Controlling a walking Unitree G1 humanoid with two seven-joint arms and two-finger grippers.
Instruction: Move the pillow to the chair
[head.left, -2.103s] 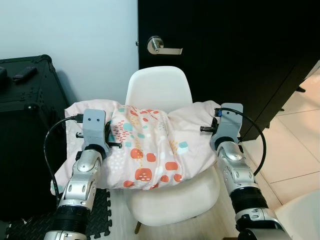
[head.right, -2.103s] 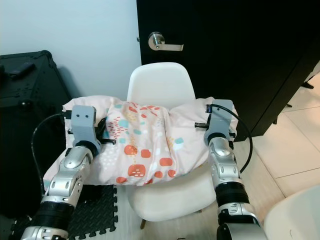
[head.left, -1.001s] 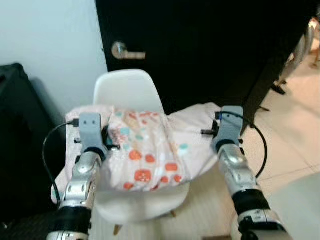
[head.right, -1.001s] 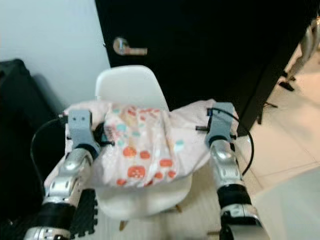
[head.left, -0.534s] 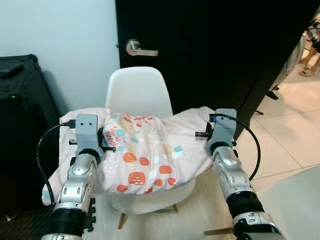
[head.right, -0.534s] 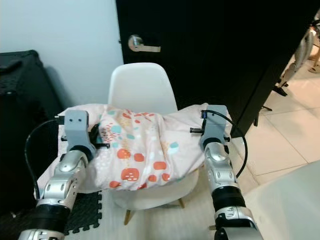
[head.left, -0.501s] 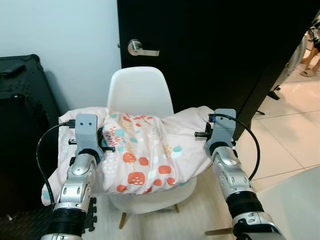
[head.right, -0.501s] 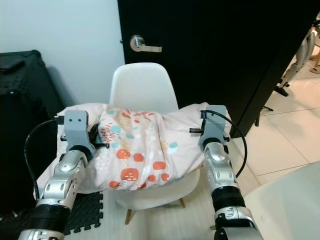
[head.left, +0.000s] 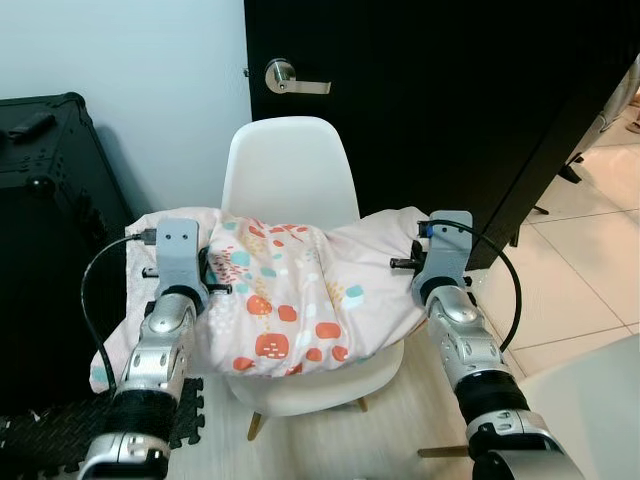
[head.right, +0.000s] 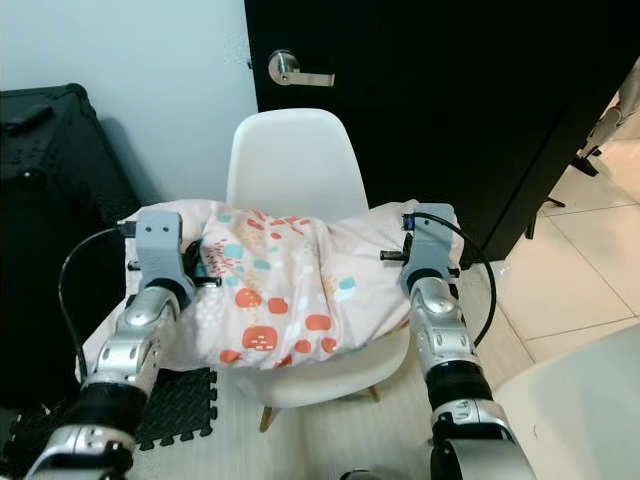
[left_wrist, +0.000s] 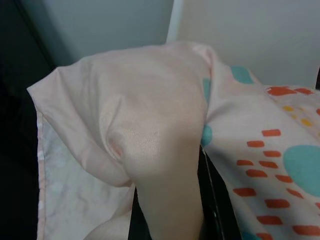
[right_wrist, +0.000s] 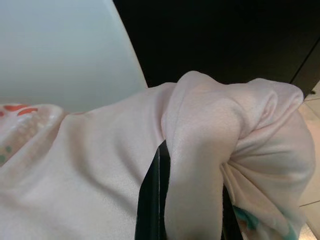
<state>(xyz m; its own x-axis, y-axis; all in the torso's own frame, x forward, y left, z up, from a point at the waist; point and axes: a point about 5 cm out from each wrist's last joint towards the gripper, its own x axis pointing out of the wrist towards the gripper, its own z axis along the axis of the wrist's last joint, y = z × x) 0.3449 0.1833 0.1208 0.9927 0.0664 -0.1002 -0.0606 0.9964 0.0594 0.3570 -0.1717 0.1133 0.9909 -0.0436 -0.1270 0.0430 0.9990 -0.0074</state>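
1. Where things stand: the pillow (head.left: 285, 295) is stretched between both arms over the seat of the white chair (head.left: 290, 175). Its patterned middle droops toward the seat and its pale end flaps hang off both sides. Whether the belly already rests on the seat cannot be told from the head views.

2. Grip: the left gripper (left_wrist: 167, 200) has its jaws pinching a bunched fold at the pillow's left end. The right gripper (right_wrist: 192, 200) has its jaws clamped on a gathered wad at the right end, with cloth swelling out between the black fingers (right_wrist: 152, 200).

3. The step in hand looks like the set-down. Lower both ends together and level, so the weight settles on the seat rather than sliding off its front edge.

4. Bias the drop toward the backrest. The pillow's front edge now hangs just short of the seat front, and a soft, floppy pillow will likely follow its heavier part.

5. Spread the jaws only once the fabric between the arms goes slack. Letting go of one end early would probably let that end drag the pillow down toward the black foam mat (head.left: 60, 440) or the floor (head.left: 400, 420).

6. Draw the arms outward and clear, not upward, so no cloth snags on a finger.
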